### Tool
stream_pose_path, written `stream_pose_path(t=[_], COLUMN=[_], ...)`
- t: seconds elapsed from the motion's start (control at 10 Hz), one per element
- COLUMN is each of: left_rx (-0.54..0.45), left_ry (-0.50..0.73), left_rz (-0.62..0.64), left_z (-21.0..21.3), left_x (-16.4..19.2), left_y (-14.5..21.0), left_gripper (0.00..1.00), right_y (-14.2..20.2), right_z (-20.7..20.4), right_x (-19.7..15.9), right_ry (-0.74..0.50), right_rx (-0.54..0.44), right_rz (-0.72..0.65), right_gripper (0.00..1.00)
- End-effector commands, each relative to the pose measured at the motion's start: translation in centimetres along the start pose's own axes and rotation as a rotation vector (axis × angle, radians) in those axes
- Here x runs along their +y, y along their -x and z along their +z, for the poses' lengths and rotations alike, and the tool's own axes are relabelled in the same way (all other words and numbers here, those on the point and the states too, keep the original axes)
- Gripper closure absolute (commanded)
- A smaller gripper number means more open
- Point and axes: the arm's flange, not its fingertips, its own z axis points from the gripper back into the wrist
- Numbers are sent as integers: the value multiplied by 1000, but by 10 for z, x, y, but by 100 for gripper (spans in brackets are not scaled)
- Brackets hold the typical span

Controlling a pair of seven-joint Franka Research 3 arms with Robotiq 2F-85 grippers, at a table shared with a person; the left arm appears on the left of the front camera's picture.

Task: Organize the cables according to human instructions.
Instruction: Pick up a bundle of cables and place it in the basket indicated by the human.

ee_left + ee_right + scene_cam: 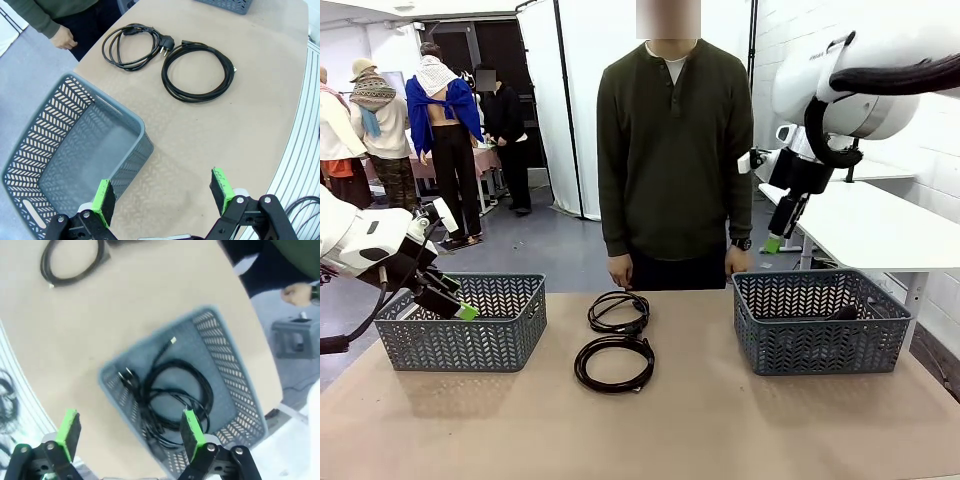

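Step in hand: sorting looks about half done, and I am waiting on the person's word.

Reference: left basket (470, 340). It is empty. Left tool (161, 186) hovers at its edge, jaws wide, nothing between the pads.

Two cables lie loose on the table (720, 430), right of the left basket, between it and the right basket (820, 340). The far cable (167, 45) is a tighter coil toward the person's edge. The near cable (167, 86) is a rounder loop just on my side of it. The far one's plug comes close to the near loop; I cannot tell whether they touch.

The right basket, across the table from the left basket, holds coiled cords (147, 400). They are tangled and I cannot count them cleanly. Right tool (131, 427) hangs high above it, jaws wide, empty.

The person (670, 150) stands at the far edge with hands (620, 270) down by the table, pointing at nothing that I can see.

Next move, my judgement: an instruction comes first, naming which cable and which basket. After that the left tool looks better placed. It would swing right from the left basket and come down across one side of the chosen loop, pads straddling every turn of the cord. Then close and lift clear, so the plug does not drag the neighbouring cable along.
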Motion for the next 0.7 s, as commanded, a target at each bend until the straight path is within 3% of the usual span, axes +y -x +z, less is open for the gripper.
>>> stream_pose_path(t=[0.0, 0.6], left_rx=[-6, -6], left_ry=[3, 3], left_rz=[4, 4], left_z=[-1, -1], left_x=[3, 3], left_y=[2, 2], left_gripper=[0, 0], right_y=[15, 31], right_z=[-12, -47], right_x=[41, 117], right_ry=[5, 44], right_rx=[-103, -188], right_rz=[1, 1], right_gripper=[0, 0])
